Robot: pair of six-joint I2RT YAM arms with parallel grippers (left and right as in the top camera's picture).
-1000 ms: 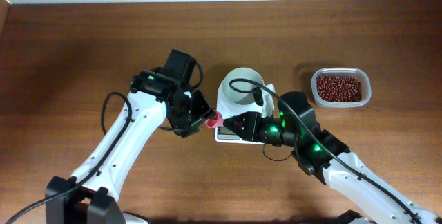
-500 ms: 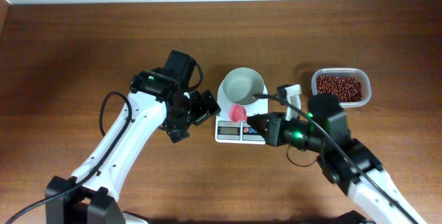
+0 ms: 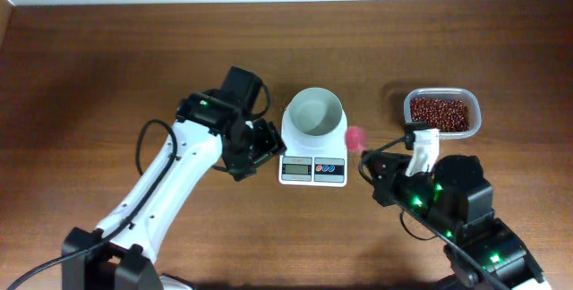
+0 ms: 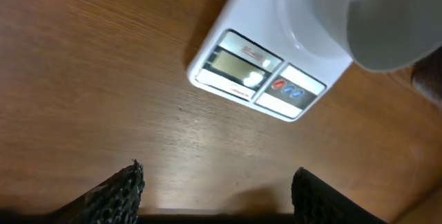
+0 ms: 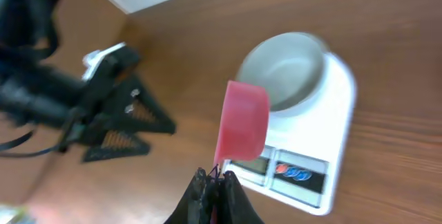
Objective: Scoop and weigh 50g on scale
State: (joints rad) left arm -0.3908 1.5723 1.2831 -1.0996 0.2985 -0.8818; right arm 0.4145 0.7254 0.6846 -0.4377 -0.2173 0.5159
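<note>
Right claw [image 5: 213, 182]: jaws pinched narrow on the handle of the pink measuring spoon [image 5: 242, 128]. The cup stands ahead of the fingertips. No beans show in it overhead, but its inside is turned away from the wrist camera, so cannot confirm.

Left claw [image 4: 217, 195]: jaws apart, nothing between them but bare table [image 3: 107, 57]. It hangs just left of the scale [image 3: 312, 170], display ahead of it.

Scale sits between the two claws, with a round white bowl [image 3: 314, 114] on its platform. The bowl looks empty.

Beans [image 3: 440, 114]: all in the clear plastic tub [image 3: 476, 116], to the right of the right claw and a little farther out from the robot. None seen on the scale.

Key relation: the spoon's long axis runs from the right claw forward and left, cup towards the bowl, so the beans lie off to its other side. Judged: a scoop calls for swinging the cup rightward over the tub's near rim. The right arm is much the nearer; the left is well apart, with the scale in between.

Room: open wood between scale and tub, enough for the swing by eye. The tub's long axis lies left to right. The table's far edge is beyond it, not close.

Risk, judged: the light tub may slide when the spoon digs in.
</note>
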